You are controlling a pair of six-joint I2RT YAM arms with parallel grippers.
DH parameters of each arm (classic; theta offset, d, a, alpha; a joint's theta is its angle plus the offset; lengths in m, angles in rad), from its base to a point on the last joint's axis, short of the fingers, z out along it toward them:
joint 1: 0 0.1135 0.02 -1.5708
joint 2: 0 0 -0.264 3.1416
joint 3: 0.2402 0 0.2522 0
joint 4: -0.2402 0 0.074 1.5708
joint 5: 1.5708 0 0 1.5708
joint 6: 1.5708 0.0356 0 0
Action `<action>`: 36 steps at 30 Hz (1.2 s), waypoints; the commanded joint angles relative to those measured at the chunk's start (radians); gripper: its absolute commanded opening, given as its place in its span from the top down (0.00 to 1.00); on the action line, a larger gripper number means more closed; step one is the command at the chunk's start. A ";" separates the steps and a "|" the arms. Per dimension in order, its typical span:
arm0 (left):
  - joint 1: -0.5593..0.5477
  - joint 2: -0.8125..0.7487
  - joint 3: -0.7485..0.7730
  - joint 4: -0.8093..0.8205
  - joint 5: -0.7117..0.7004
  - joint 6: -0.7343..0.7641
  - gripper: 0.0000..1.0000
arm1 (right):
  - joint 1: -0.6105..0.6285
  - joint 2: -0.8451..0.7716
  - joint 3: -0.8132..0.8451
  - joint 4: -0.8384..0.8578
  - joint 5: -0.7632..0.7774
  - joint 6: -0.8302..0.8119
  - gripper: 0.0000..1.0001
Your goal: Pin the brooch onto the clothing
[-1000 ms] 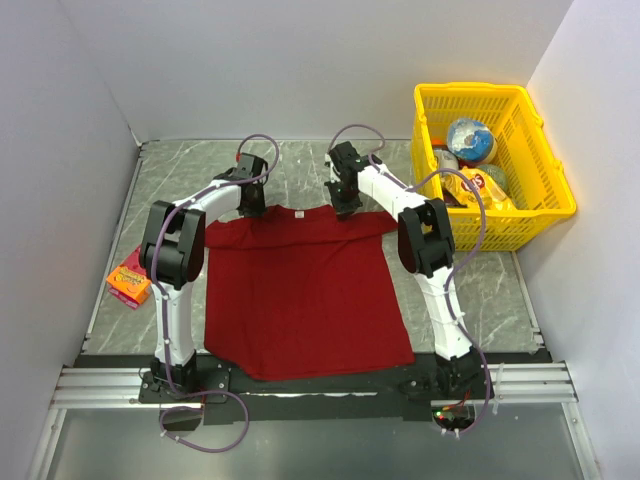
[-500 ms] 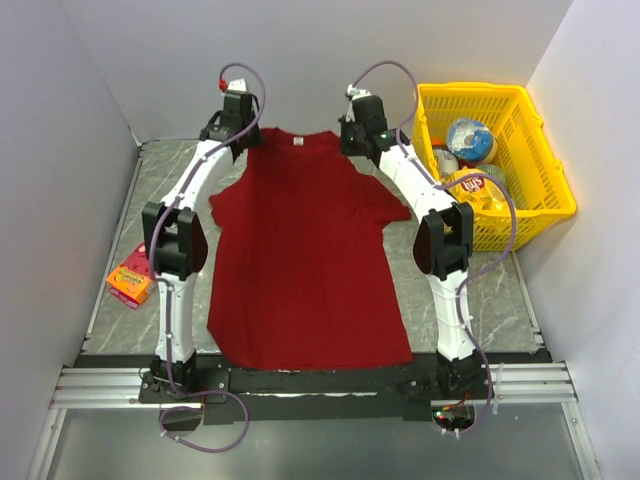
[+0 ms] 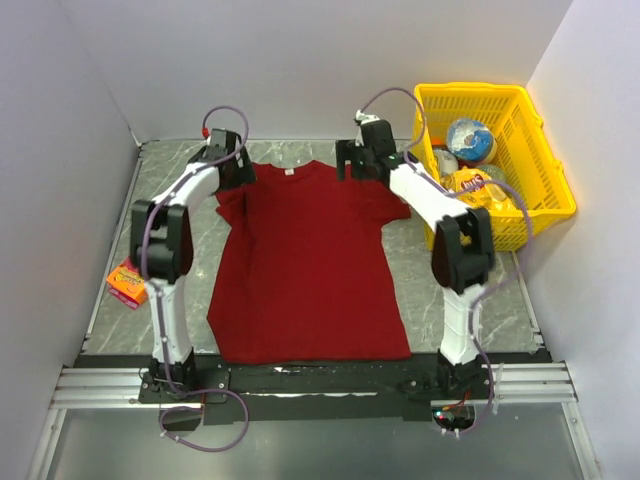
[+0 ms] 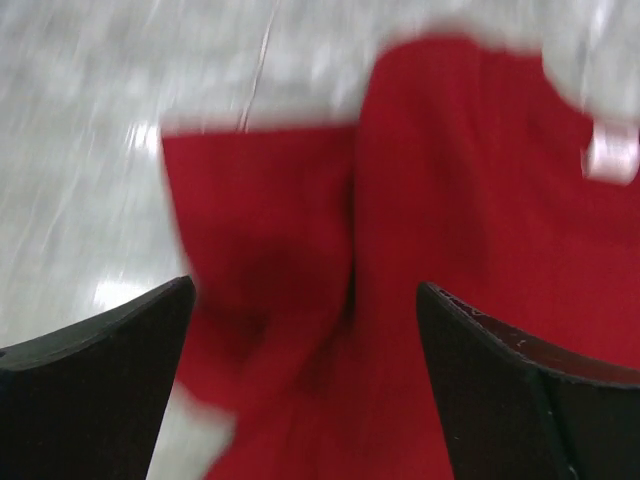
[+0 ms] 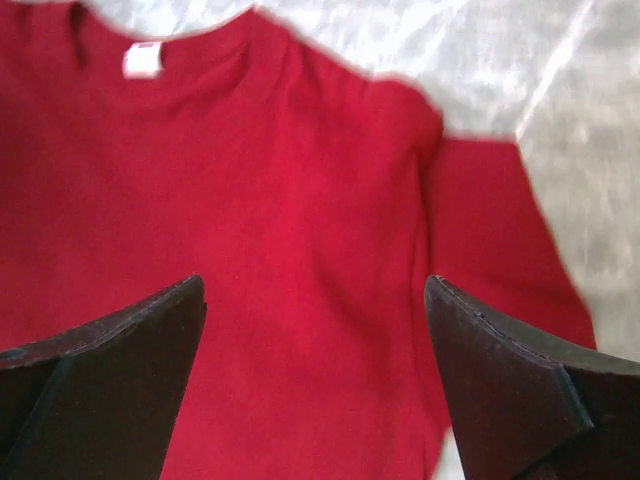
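Top external: shirt (image 3: 305, 270) spread flat on surface (image 3: 460, 290), collar far. Left claw (image 3: 236, 172) over its left-hand shoulder, right claw (image 3: 347, 166) over the other.
Left wrist: jaws wide, empty; blurred sleeve below.
Right wrist: jaws wide, empty; shirt below.

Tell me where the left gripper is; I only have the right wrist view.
Observer: The left gripper hangs open over the T-shirt, above the bunched sleeve on its own side, holding nothing.
Operator: Name whatever else sits off to my right.
Observer: A yellow basket with snack packs inside stands at the table's far right, beyond the right arm.
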 commanded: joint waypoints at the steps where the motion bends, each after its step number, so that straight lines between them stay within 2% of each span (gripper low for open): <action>1: -0.077 -0.326 -0.205 0.017 -0.002 -0.013 0.07 | 0.037 -0.262 -0.152 -0.005 0.013 0.038 0.09; 4: -0.112 -0.439 -0.392 -0.023 -0.008 -0.061 0.31 | 0.092 -0.313 -0.251 -0.120 0.100 0.053 0.14; 5: -0.120 -0.472 -0.449 -0.023 -0.029 -0.097 0.41 | 0.112 -0.322 -0.276 -0.140 0.102 0.047 0.32; 6: -0.132 -0.504 -0.565 -0.017 -0.019 -0.108 0.46 | 0.123 -0.333 -0.319 -0.186 0.109 0.056 0.45; 7: -0.134 -0.567 -0.622 0.013 -0.005 -0.118 0.55 | 0.146 -0.339 -0.343 -0.196 0.094 0.062 0.72; 8: -0.135 -0.595 -0.673 0.018 0.004 -0.156 0.79 | 0.157 -0.345 -0.368 -0.208 0.090 0.067 0.80; 9: -0.140 -0.618 -0.755 0.021 0.027 -0.171 0.91 | 0.168 -0.351 -0.417 -0.225 0.091 0.075 0.87; 10: -0.147 -0.656 -0.796 0.044 0.047 -0.182 0.99 | 0.192 -0.351 -0.437 -0.233 0.085 0.078 0.98; 16: -0.204 -0.695 -0.963 0.032 0.020 -0.259 0.99 | 0.281 -0.294 -0.557 -0.311 0.149 0.122 1.00; 24: -0.233 -0.659 -1.018 -0.025 -0.003 -0.352 0.99 | 0.358 -0.256 -0.666 -0.357 0.232 0.242 1.00; 29: -0.241 -0.604 -1.072 -0.072 -0.022 -0.415 0.99 | 0.369 -0.283 -0.802 -0.377 0.212 0.312 1.00; 33: -0.292 -0.647 -1.170 -0.080 -0.015 -0.472 0.99 | 0.384 -0.334 -0.899 -0.406 0.171 0.366 1.00; 36: -0.325 -0.690 -1.172 -0.118 -0.037 -0.507 0.99 | 0.419 -0.374 -0.962 -0.412 0.133 0.406 1.00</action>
